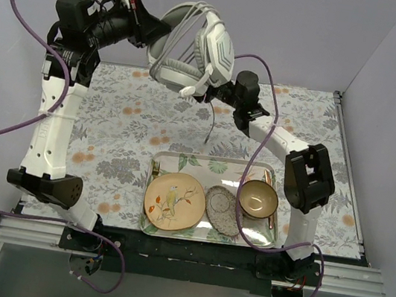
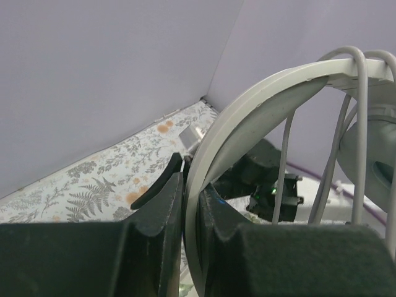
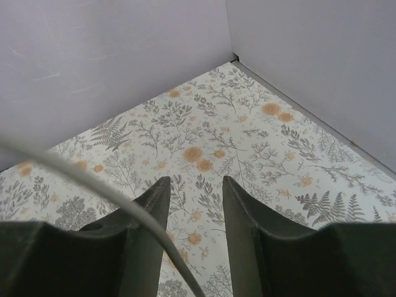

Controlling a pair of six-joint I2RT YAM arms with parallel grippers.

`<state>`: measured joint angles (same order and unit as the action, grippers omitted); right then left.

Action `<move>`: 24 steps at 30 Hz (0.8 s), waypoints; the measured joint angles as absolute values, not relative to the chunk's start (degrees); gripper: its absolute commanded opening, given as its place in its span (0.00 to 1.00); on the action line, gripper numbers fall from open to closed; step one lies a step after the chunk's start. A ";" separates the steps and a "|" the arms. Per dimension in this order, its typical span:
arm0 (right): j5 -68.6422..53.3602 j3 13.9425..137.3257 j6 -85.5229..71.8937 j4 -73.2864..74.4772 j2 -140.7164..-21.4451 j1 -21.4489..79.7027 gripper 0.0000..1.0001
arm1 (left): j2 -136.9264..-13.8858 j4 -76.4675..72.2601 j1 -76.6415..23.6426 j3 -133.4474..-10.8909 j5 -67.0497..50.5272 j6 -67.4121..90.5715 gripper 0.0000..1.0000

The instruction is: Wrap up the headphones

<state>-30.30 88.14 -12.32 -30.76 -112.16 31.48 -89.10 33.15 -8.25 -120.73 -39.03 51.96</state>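
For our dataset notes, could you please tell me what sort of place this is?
Probably a lab robot cell staged as a dining table: plain lilac walls, a floral tablecloth, and a tray of dishes.

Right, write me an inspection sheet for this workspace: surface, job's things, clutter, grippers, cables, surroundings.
Surface: floral cloth covers the table.
Job's things: headphones are held up off the surface, with the cable looped over the headband in several strands and its loose end hanging down.
Clutter: a tray at the near edge holds a plate, a dish and a bowl.
Grippers: the left gripper is shut on the headband. The right gripper is open, with a cable strand crossing its left finger.
Cables: purple leads loop off both arms.
Surroundings: plain pale walls at the back and sides.
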 measured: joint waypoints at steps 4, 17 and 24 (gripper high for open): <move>-27.49 88.99 -14.52 -32.08 -116.16 32.97 0.49 | -91.77 32.75 -8.25 -126.85 -37.41 55.33 0.00; -23.64 81.67 -17.23 -35.09 -118.67 34.24 0.44 | -92.71 31.64 -8.25 -135.83 -33.15 58.83 0.00; -23.51 79.79 -18.28 -37.52 -118.67 34.26 0.42 | -93.91 31.44 -8.25 -135.85 -31.51 59.00 0.00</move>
<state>-23.51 79.79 -18.28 -37.52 -118.67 34.26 -93.91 31.44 -8.25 -135.85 -31.51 59.00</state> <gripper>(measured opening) 0.421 0.101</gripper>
